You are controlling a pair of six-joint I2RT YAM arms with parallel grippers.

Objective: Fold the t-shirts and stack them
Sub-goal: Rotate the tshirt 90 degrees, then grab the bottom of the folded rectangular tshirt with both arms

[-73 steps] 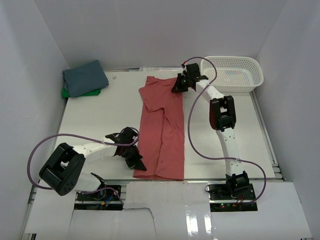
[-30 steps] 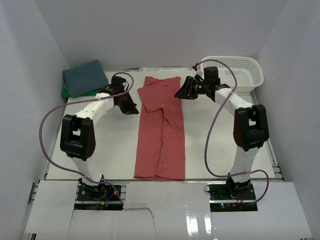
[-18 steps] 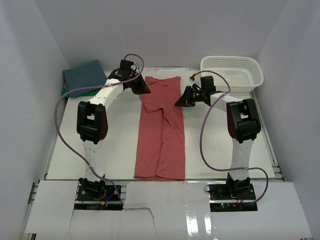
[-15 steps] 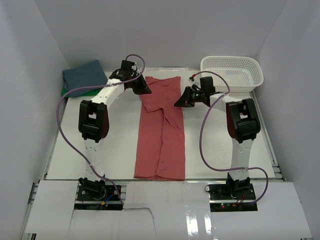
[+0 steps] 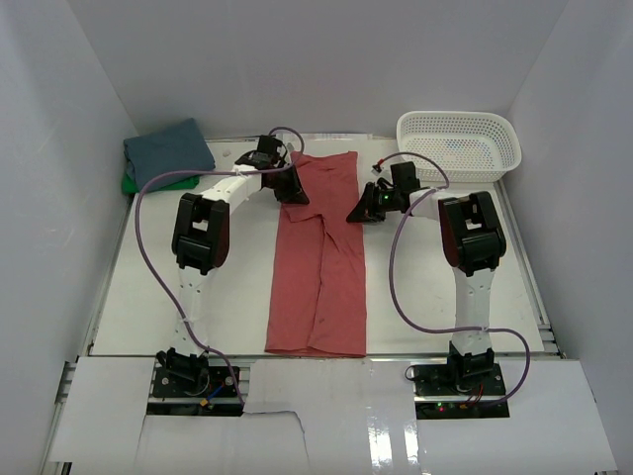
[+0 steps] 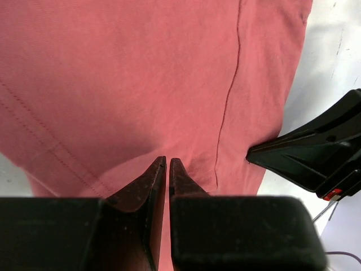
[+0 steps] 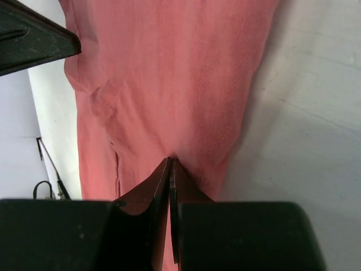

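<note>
Top external view: the red shirt (image 5: pixel 321 257) lies mid-desk (image 5: pixel 198 287), folded lengthwise into a long strip, so it's partway done. The left claw (image 5: pixel 294 186) and right claw (image 5: pixel 358 213) are both shut at its far half, one on each side. The blue shirt (image 5: pixel 168 151) sits folded on the green shirt (image 5: pixel 131 184) in the far-left corner. I'd say the crosswise fold and the stacking are left to do.

Three t-shirts (image 5: pixel 321 267) (image 5: pixel 168 150) (image 5: pixel 129 185), red, blue, green; one basket (image 5: pixel 460 148); two grippers (image 5: pixel 294 192) (image 5: pixel 355 215).
</note>
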